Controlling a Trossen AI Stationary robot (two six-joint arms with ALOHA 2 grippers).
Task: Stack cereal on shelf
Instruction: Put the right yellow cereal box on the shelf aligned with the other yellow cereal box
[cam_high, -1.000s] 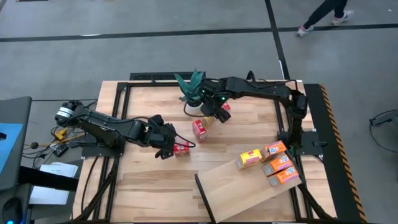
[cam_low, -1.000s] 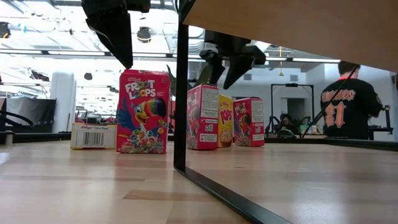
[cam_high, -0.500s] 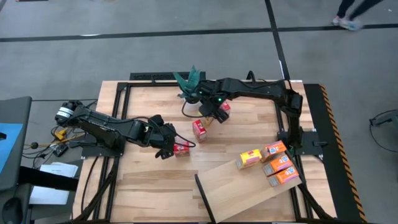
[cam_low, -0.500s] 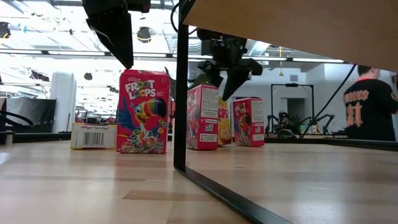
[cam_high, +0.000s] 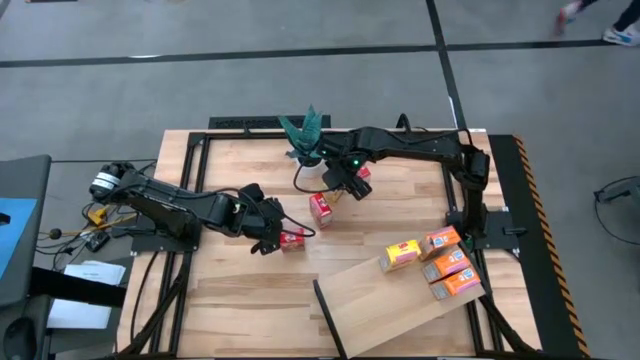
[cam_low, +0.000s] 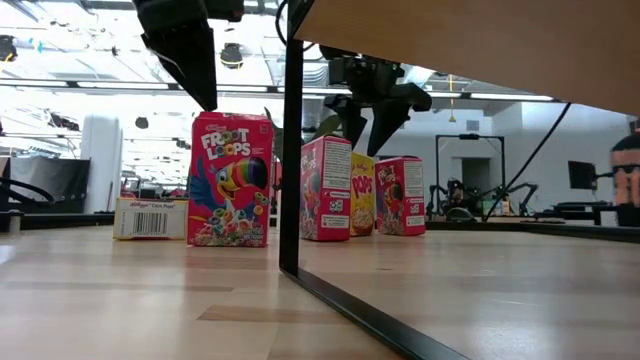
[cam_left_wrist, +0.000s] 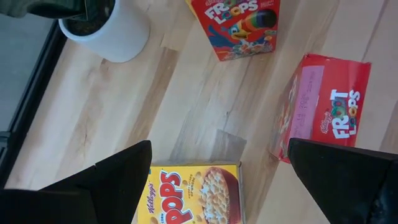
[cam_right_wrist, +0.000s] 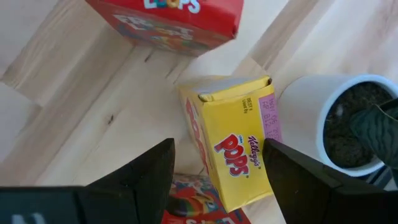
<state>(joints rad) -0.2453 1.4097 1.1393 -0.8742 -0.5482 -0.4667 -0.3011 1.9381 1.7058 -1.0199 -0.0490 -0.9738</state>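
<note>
Planked wooden tabletop (cam_high: 230, 290) carries four small cardboard cereal boxes (cam_high: 443, 263) on the pale flat shelf board (cam_high: 400, 310) near right. Right gripper (cam_right_wrist: 214, 165), fingers spread, hangs over an upright yellow Pops box (cam_right_wrist: 233, 146) (beside a white plant pot (cam_right_wrist: 326, 124)); it should descend squarely and pinch the narrow sides. Left gripper (cam_left_wrist: 217, 180) waits spread above a flat yellow box (cam_left_wrist: 193, 196).

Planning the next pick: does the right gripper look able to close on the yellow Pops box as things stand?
Probably yes. The right gripper hangs open right over the upright yellow Pops box, fingers either side. The white plant pot and a red Froot Loops box stand close.
</note>
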